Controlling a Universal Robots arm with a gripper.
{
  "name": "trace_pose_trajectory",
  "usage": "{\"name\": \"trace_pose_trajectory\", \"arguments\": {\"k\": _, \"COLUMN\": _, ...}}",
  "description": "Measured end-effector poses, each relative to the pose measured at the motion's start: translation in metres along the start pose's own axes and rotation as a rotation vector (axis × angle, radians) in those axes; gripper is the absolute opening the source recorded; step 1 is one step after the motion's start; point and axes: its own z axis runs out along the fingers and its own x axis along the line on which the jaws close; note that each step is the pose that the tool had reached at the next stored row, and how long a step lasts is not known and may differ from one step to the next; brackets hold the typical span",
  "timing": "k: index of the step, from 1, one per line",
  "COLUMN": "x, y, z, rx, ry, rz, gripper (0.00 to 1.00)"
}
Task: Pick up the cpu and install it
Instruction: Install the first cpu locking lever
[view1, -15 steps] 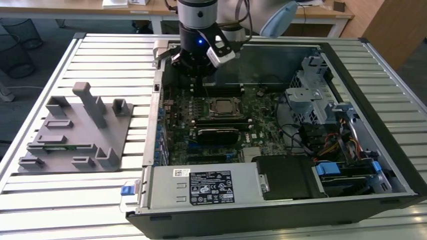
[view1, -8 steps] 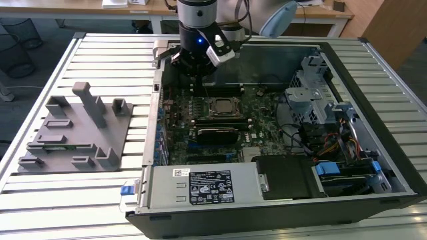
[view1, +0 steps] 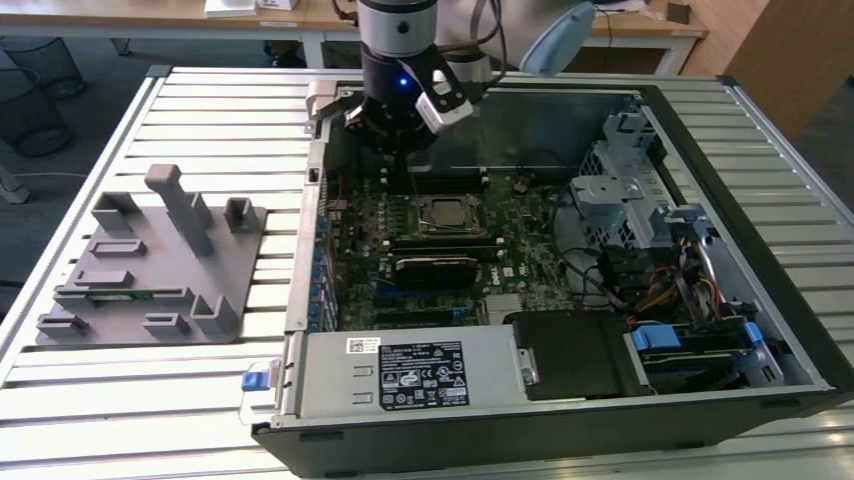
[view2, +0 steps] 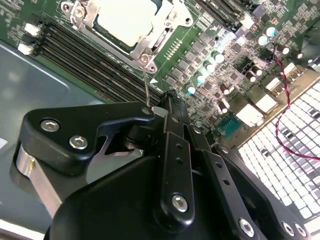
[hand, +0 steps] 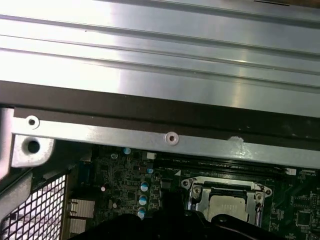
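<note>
Hovering above the far part of the open computer case (view1: 787, 330), the gripper (view2: 167, 102) has its black fingers (view2: 172, 150) pressed together, grasping nothing. The cpu (view1: 445, 212) sits in the motherboard socket (view2: 165, 30), its pale top showing in both wrist views, near the gripper but apart.

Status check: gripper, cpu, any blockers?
Black gripper above the green motherboard's far edge. Pale silvery square cpu sits in metal-framed socket. No obstruction seen.
</note>
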Motion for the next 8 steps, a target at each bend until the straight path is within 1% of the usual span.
{"name": "trace_pose_trajectory", "arguments": {"k": 3, "x": -0.0033, "y": -0.0003, "z": 0.0000, "rx": 0.0000, "ry": 0.0000, "rz": 0.000, "gripper": 0.11}}
{"name": "trace_pose_trajectory", "arguments": {"k": 8, "x": -0.0126, "y": -0.0013, "z": 0.0002, "rx": 0.0000, "ry": 0.0001, "rz": 0.000, "gripper": 0.11}}
